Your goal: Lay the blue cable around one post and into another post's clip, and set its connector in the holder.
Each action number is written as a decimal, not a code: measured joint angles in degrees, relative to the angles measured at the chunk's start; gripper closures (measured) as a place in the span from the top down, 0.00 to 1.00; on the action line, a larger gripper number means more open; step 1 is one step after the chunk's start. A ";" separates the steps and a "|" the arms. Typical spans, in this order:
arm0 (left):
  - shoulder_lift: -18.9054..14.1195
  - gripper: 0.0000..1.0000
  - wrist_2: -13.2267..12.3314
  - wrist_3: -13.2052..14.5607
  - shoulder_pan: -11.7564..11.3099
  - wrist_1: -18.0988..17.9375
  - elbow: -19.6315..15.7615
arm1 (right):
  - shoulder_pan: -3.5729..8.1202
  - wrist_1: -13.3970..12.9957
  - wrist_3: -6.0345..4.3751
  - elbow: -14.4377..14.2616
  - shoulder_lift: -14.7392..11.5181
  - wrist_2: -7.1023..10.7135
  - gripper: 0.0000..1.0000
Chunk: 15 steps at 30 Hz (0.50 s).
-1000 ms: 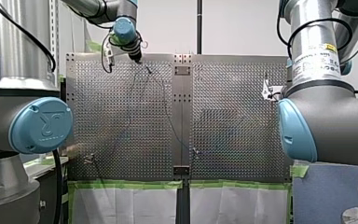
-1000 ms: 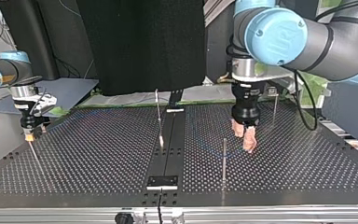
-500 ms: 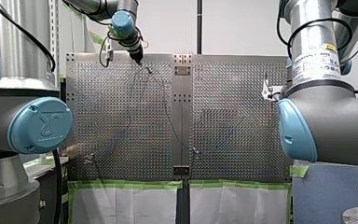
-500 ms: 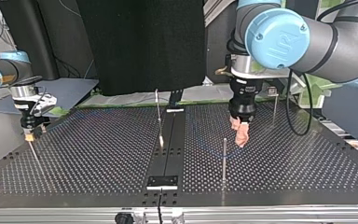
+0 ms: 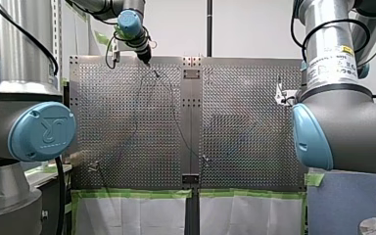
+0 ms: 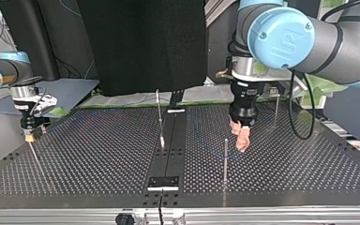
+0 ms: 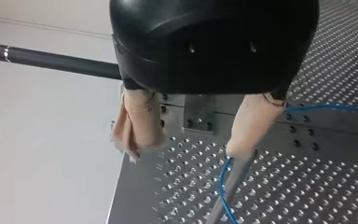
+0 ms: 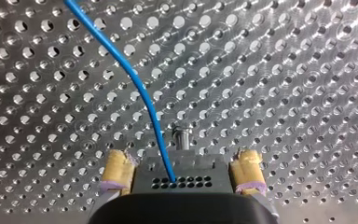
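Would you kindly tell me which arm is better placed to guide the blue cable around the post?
Left: my left gripper hangs open beside the post where the blue cable curves; my right gripper is far off, shut on the connector.

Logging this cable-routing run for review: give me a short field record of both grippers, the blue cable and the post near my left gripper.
Left gripper: open, beige pads, one fingertip by the top of a thin metal post
Right gripper: yellow pads shut on black perforated connector
Blue cable: ends in connector; elsewhere bends close beside post
Table: perforated metal
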<state>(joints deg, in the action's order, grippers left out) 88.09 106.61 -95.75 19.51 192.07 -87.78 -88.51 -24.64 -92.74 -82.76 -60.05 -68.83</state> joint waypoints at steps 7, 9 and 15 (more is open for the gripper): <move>0.00 1.00 -1.29 -1.12 0.00 -0.65 0.00 | -0.03 0.08 0.06 0.00 -0.02 0.00 1.00; 0.00 1.00 -1.33 -1.20 -0.02 -0.65 0.00 | -0.03 0.09 0.07 0.00 -0.02 0.00 1.00; 0.00 1.00 -1.29 -1.42 0.00 -0.57 0.00 | -0.05 0.10 0.09 0.00 -0.01 0.00 1.00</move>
<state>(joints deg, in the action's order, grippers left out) 88.10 105.32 -97.17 19.52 191.50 -87.78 -88.56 -24.54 -92.66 -82.76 -60.06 -68.83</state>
